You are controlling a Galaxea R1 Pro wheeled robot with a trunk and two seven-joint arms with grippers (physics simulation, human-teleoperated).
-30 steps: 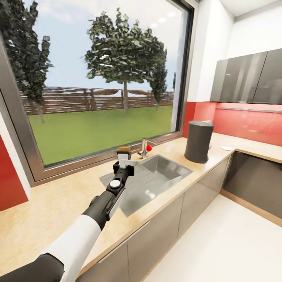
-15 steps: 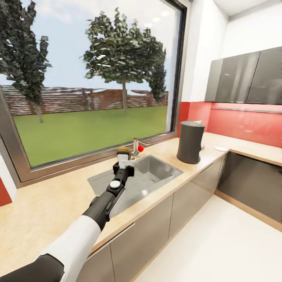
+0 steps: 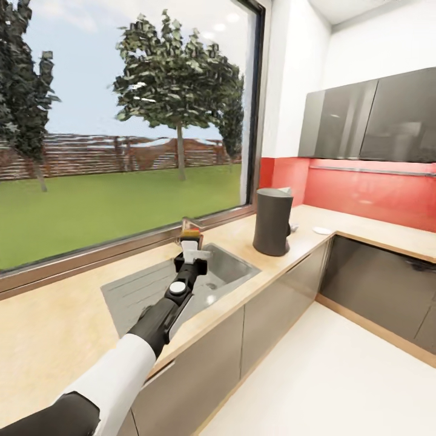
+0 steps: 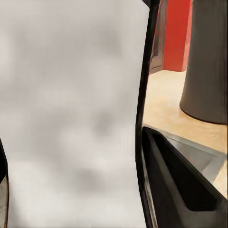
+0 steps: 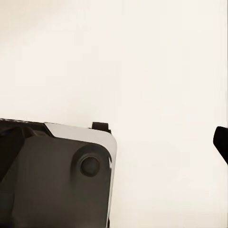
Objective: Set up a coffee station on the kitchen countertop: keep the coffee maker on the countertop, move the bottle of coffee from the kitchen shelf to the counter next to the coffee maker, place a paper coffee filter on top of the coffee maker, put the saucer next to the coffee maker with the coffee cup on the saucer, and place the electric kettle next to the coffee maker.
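My left gripper [image 3: 191, 247] is held out over the sink, shut on the bottle of coffee [image 3: 191, 232], a small pale bottle with a brown top. In the left wrist view the bottle's pale side [image 4: 71, 114] sits close against the lens, beside one dark finger [image 4: 180, 185]. A tall dark grey cylindrical appliance [image 3: 272, 221], which looks like the coffee maker, stands on the countertop [image 3: 60, 321] to the right of the sink; it also appears in the left wrist view [image 4: 209, 61]. A small white saucer-like disc [image 3: 321, 230] lies further right near the corner. In the right wrist view a dark fingertip [image 5: 221, 142] shows over pale floor.
A steel sink [image 3: 227, 266] with a draining board is set into the counter under a big window. Grey base cabinets [image 3: 272, 309] run along the counter and turn the corner at the right. Dark wall cabinets [image 3: 369, 118] hang above a red backsplash. White floor [image 3: 327, 387] lies open at the lower right.
The whole view has swung, so the window, sink and dark appliance have slid leftward in the picture. My left arm keeps its pose, still shut on the bottle.
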